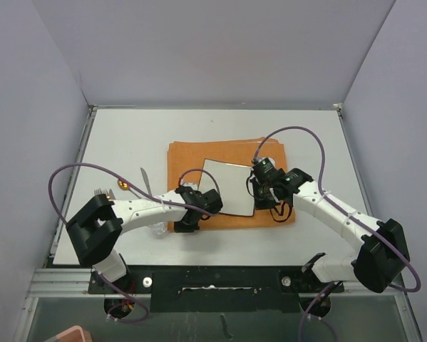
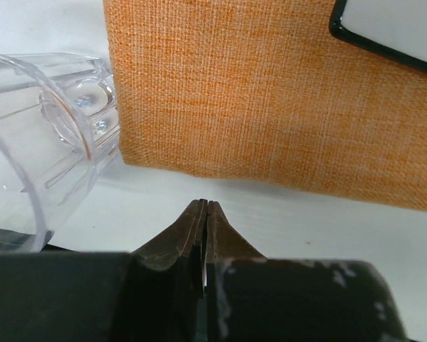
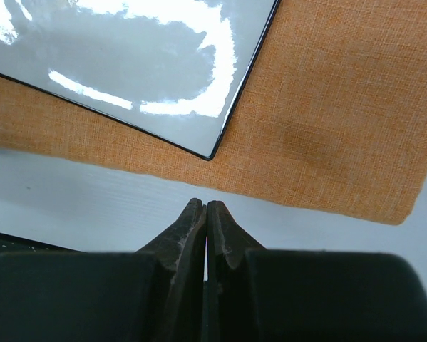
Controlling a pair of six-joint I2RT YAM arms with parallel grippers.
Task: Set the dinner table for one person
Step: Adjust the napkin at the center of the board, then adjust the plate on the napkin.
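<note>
Fingers pinched shut, empty, on left gripper (image 2: 207, 206) and right gripper (image 3: 207, 205); hover over bare dinner table (image 2: 142, 206), just off near edge of orange placemat (image 2: 270, 92).

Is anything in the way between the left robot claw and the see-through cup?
Nothing visible is. The shut left gripper hangs over bare dinner table, and the clear cup stands upright right beside it, by the orange mat's corner.

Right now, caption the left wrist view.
Shut left gripper over the dinner table, facing the orange cloth mat; clear tumbler standing upright beside it, white plate corner beyond.
</note>
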